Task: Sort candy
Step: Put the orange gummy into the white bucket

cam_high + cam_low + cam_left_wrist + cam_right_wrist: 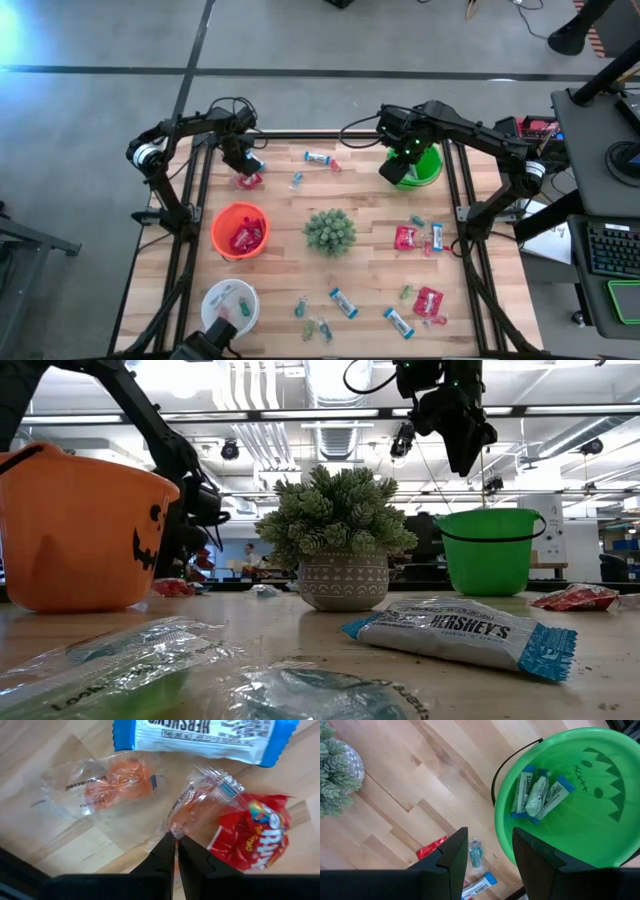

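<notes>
Item: left end effector (175, 840), down at the counter (370, 270) on the far side of the orange bucket (239, 230). Its fingers are pinched together on the twisted tail of a clear-wrapped orange sweet (210, 800). That sweet runs out diagonally from the fingertips, up and to the right in the left wrist view, its far end overlapping a red packet (255, 837).

Beside it, in the left wrist view:
- second clear-wrapped orange sweet (117, 785), 1, lying apart from the first;
- blue-and-white bar (200, 735), 1, farther from the fingers than either sweet.

The orange bucket is the nearest container to this arm, and already holds red pieces; this sweet probably belongs in the white bowl.

Item: right end effector (490, 855), hanging above the near rim of the green bucket (600, 820), fingers part-way open, nothing between them.
- bars inside green bucket, 3 countable.

Other containers: white bowl (229, 303), 1, nearer the camera than the orange bucket, small green pieces inside, number unclear.

Loose sweets elsewhere on the counter: over a dozen, exact count unclear.
</notes>
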Controlling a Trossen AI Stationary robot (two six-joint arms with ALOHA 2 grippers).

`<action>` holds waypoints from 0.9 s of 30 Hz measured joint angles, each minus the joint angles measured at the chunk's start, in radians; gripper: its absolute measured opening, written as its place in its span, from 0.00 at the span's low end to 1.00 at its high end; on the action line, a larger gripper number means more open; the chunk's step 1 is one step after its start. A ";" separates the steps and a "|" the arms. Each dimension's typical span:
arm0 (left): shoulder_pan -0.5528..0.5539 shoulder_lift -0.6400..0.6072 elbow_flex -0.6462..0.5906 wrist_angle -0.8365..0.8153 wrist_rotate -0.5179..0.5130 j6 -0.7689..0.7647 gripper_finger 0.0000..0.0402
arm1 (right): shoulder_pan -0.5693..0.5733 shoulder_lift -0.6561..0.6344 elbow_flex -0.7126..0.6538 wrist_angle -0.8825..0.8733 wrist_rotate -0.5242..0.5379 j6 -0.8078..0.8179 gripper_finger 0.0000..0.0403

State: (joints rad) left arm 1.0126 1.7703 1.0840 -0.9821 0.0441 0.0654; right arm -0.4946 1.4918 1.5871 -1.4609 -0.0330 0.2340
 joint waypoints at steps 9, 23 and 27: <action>-0.001 -0.089 0.016 -0.034 0.003 0.006 0.00 | 0.000 0.000 0.000 0.002 0.000 0.001 0.36; -0.029 -0.355 0.097 -0.256 0.089 0.068 0.00 | 0.000 0.000 0.000 0.010 0.000 0.009 0.36; -0.050 -0.438 0.105 -0.294 0.105 0.069 0.00 | -0.001 0.000 0.000 0.016 0.001 0.037 0.36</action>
State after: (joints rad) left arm 0.9626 1.3326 1.1894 -1.2762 0.1489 0.1342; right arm -0.4953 1.4918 1.5871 -1.4445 -0.0324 0.2707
